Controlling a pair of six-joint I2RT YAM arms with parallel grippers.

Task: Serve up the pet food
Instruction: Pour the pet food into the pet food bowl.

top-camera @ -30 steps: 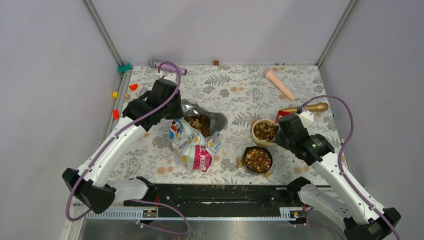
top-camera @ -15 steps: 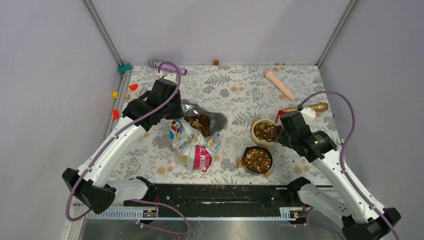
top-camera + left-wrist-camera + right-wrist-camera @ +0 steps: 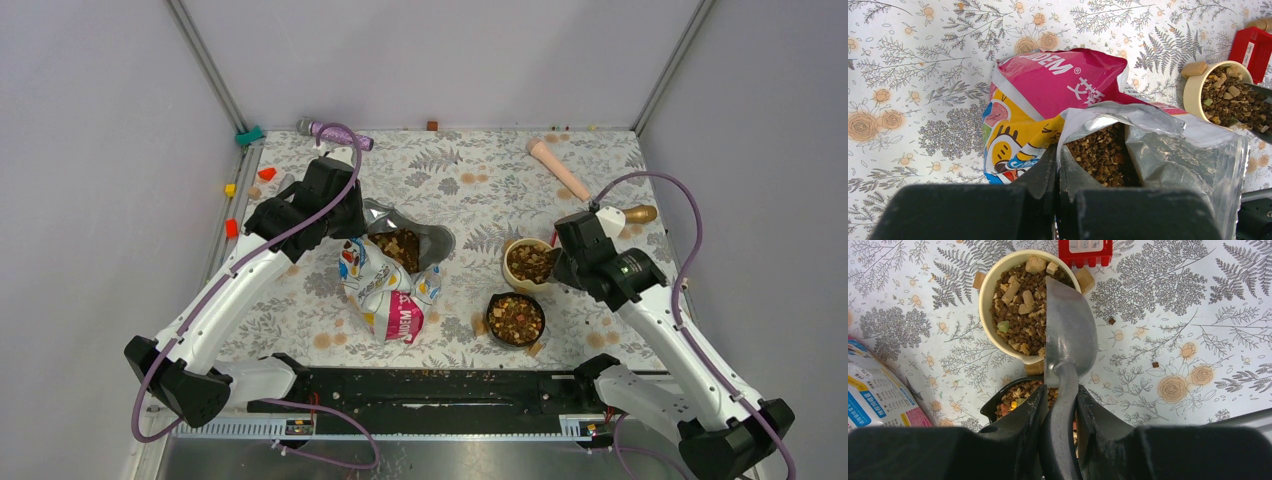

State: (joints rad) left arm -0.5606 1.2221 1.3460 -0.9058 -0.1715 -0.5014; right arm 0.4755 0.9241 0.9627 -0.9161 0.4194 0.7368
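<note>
We start at the right gripper [image 3: 1061, 392]. Its two fingers are closed tight round the handle of a metal scoop [image 3: 1069, 332], and we see no gap on either side. The scoop's head lies over the right side of a cream bowl [image 3: 983, 305], turned on its edge, with its tip reaching the bowl's far rim. We cannot tell whether anything is in the scoop.

The cream bowl is full of pet food [image 3: 1020, 320], mostly brown with some larger tan pieces and one green one. Just beside it on the near side is a black bowl [image 3: 989, 409], which holds a more colourful mix of the food. A red block [image 3: 1085, 250] stands just beyond the cream bowl. From above, both bowls sit in the right half of the desk [image 3: 470, 170], the black one closer to the near edge.

The left gripper [image 3: 1058, 157] is pinched shut on the rim of a bag [image 3: 1058, 82], at the edge of its silver-lined mouth, which gapes open. More of the food shows inside the mouth. The pink and yellow bag lies left of the desk's centre, its mouth turned toward the far edge and its bottom toward the near edge.
</note>
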